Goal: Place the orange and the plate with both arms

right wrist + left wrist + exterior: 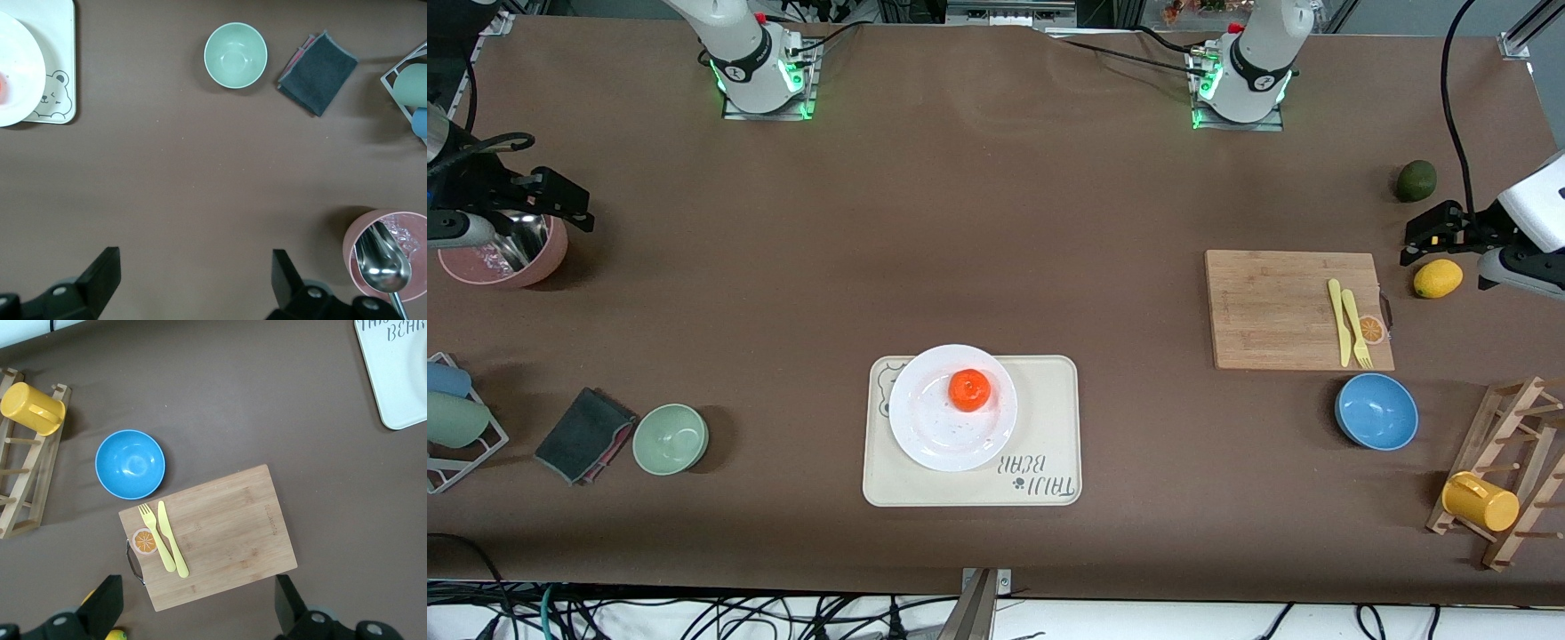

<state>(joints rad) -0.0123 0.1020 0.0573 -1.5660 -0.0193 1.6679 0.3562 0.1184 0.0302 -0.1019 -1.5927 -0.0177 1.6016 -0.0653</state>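
**Resting on the plate: one orange, both pincers apart**

Counting from the front view: one orange (969, 389), one plate (952, 407), one beige tray (1049, 400), two bowls, green (671, 438) and blue (1376, 411), one cutting board (1280, 307), one lemon (1438, 278) and one dark green fruit (1416, 180). The orange is small, bright orange-red and slightly flattened; it sits on the glossy white plate, which lies on the tray toward the right arm's end of it. The left pincer (1427, 233) hangs over the tabletop (996, 222) beside the lemon, and the right pincer (560, 197) hangs over a pink pot (511, 258) at the right arm's end.

The left wrist view shows the left pincer's fingers (107, 603) standing wide apart with nothing between them, over the edge of the cutting board, which carries one yellow fork (157, 537), one yellow knife (172, 539) and one orange-slice tag (145, 541). One blue bowl and one yellow mug (30, 408) on a wooden rack (27, 487) also show.

The right wrist view shows the right pincer's fingers (103, 273) likewise spread apart and empty above bare tabletop, with one green bowl, one dark cloth (318, 72), the pink pot holding a ladle (381, 257), and part of the plate on the tray.
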